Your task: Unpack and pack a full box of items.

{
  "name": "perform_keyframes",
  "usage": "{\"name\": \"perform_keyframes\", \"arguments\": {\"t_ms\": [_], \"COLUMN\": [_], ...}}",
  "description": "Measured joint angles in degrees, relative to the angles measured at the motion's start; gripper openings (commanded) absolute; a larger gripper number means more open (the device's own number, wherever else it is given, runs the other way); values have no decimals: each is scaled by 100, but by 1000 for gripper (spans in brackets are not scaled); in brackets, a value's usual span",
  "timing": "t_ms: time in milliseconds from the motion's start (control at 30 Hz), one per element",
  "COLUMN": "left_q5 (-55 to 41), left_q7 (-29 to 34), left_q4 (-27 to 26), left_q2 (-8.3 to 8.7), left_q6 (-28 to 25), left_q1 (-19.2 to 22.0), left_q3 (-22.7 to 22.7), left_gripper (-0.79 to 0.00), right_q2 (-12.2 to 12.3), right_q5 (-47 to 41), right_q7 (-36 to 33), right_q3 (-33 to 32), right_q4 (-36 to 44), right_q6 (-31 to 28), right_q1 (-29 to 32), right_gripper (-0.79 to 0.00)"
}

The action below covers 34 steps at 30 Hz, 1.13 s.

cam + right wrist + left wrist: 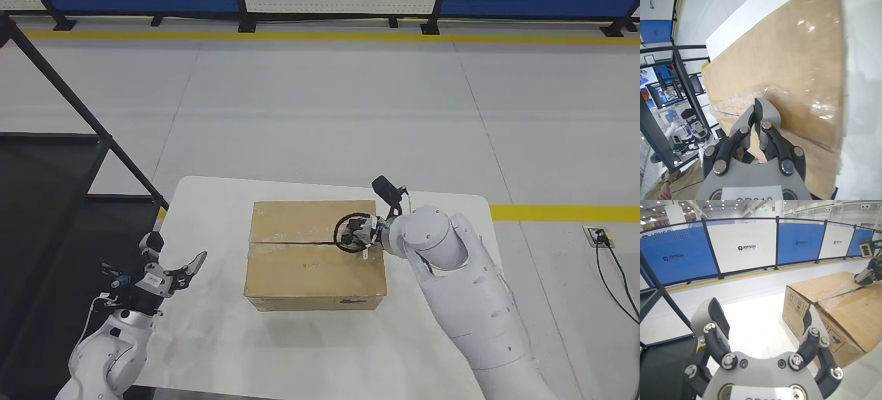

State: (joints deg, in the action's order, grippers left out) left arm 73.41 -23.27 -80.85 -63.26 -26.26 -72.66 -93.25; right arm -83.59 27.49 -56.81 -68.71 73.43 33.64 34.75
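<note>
A closed brown cardboard box [315,270] sits mid-table, with clear tape [745,98] crumpled along its top seam. My right gripper [352,235] is shut, its tips resting on the seam near the box's right end, right in the wrinkled tape [831,299]. I cannot tell whether any tape is pinched between the fingers [770,113]. The same gripper [857,280] shows at the far end of the box [838,317] in the left wrist view. My left gripper [185,272] hangs open over the table's left side, a short way from the box, holding nothing [762,313].
The white table [210,330] has bare surface left of and in front of the box. A black metal frame [60,170] stands just off the table's left edge. Blue and white fence panels [742,247] line the floor beyond.
</note>
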Motion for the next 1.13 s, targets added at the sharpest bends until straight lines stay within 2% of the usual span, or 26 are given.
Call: {"name": "perform_keyframes", "arguments": {"t_ms": [267,467,500,533,600,700,800,833,933,1033,1133], "left_q5": [6,6,-1,-19,-62,-155,-223,-233,-235,-234,-234], "left_q7": [8,-21,-24,-34,-52,-72,-50,-43,-41,-42,-42], "left_q4": [37,110,118,126,135,162,207,219,221,220,220], "left_q2": [14,26,27,28,29,29,34,35,36,35,35], "left_q6": [-62,-107,-109,-109,-111,-108,-134,-146,-149,-148,-148], "left_q1": [50,80,87,95,104,119,145,149,149,149,149], "left_q3": [-16,-45,-49,-56,-67,-92,-122,-127,-128,-127,-127], "left_gripper": [0,0,0,0,0,0,0,0,0,-1,0], "right_q2": [177,274,288,305,328,369,372,372,372,372,372], "right_q5": [8,-293,-335,-432,-649,-896,-905,-902,-901,-901,-901], "right_q7": [-116,186,262,355,488,644,638,637,636,636,636], "right_q3": [-542,-984,-1058,-1168,-1353,-1606,-1619,-1615,-1614,-1615,-1615], "right_q4": [266,988,1139,1350,1661,2085,2099,2090,2089,2090,2090], "right_q6": [80,-308,-372,-486,-717,-1194,-1227,-1203,-1199,-1201,-1201], "right_q1": [295,798,898,1041,1279,1690,1706,1697,1695,1696,1696], "right_gripper": [-785,-785,-742,-523,0,0,0,-407,-239,-115,-34]}}
